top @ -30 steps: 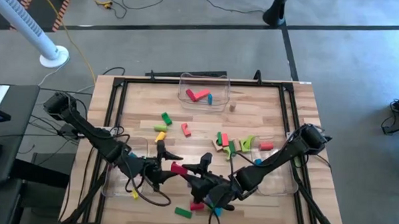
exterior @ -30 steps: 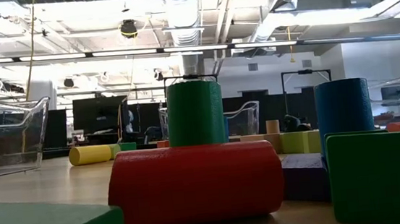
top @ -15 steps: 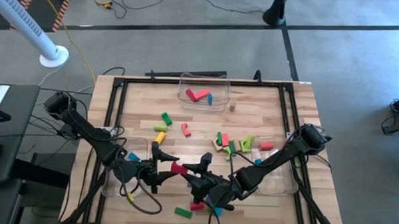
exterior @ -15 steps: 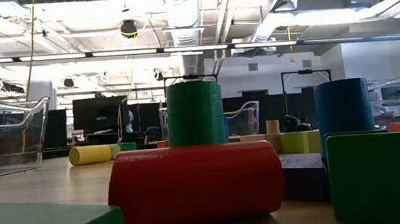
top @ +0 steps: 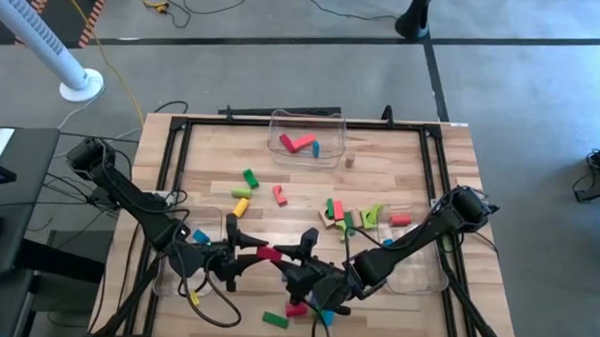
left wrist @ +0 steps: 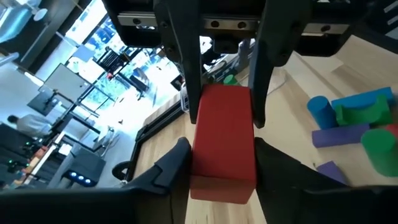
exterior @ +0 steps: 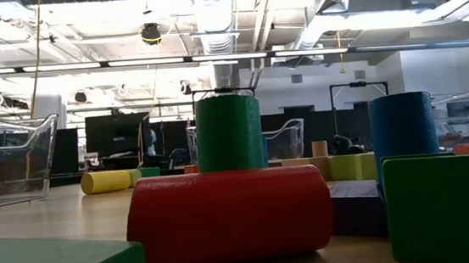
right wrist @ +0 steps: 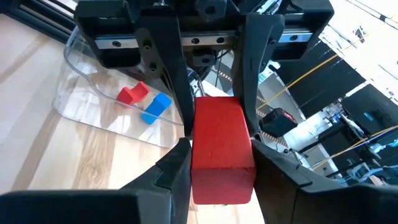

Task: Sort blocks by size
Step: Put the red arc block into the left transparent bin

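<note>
A red block hangs above the table's near middle, held between my two grippers, which face each other. My left gripper comes from the table's left and is shut on the block's left end. My right gripper comes from the right and is shut on its right end. More blocks lie loose on the wood: green, yellow and red ones toward the middle and a mixed cluster at the right. Beneath the grippers lie a green, a red and a blue one. My left gripper pinches the red block's end nearest it between its two fingers, on two opposite sides. The fingers reach in about level from the table's left and lie along the block. The block is lifted clear of the table. My right gripper pinches the block's other end between its two fingers, on two opposite sides. The fingers come about level from the table's right and lie along the block, which hangs level between the two grippers.
A clear bin at the far middle holds red and blue blocks. Two more clear bins stand near the left edge and the right edge. The low view shows red, green and blue cylinders close by.
My left gripper's fingers, spread wide around the red block's left end a second ago, have shut on it. The block stays where it was in my right gripper, which has kept still.
</note>
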Controlling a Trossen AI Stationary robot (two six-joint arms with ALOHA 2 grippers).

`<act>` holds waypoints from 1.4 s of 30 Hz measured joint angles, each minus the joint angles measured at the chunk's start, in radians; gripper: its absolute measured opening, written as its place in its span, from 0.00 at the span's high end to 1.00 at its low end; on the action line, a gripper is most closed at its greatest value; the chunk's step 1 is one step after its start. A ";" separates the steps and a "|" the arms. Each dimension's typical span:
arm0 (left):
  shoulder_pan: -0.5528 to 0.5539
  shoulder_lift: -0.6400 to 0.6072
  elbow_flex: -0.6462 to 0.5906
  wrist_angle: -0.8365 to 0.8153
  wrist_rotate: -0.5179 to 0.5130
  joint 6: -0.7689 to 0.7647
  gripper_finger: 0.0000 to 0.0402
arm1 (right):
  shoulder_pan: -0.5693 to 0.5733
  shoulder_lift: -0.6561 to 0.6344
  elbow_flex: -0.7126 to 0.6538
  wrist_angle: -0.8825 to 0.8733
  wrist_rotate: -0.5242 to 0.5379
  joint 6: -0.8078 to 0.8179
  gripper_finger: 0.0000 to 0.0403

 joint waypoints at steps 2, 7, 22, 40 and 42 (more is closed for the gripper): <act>0.000 0.000 0.000 0.001 0.002 0.002 0.67 | 0.000 0.001 0.000 0.000 -0.001 0.000 0.59; -0.001 0.000 0.000 0.002 -0.001 0.004 0.66 | 0.000 0.001 0.000 -0.001 0.000 0.000 0.58; -0.124 -0.021 0.000 -0.102 -0.245 0.019 0.66 | 0.026 0.001 0.000 -0.045 0.164 0.003 0.37; -0.248 -0.345 0.010 -1.160 0.003 -1.120 0.66 | 0.083 0.001 0.000 -0.432 0.187 0.341 0.37; -0.248 -0.354 0.010 -1.221 0.090 -1.198 0.66 | 0.087 0.001 0.000 -0.468 0.187 0.382 0.37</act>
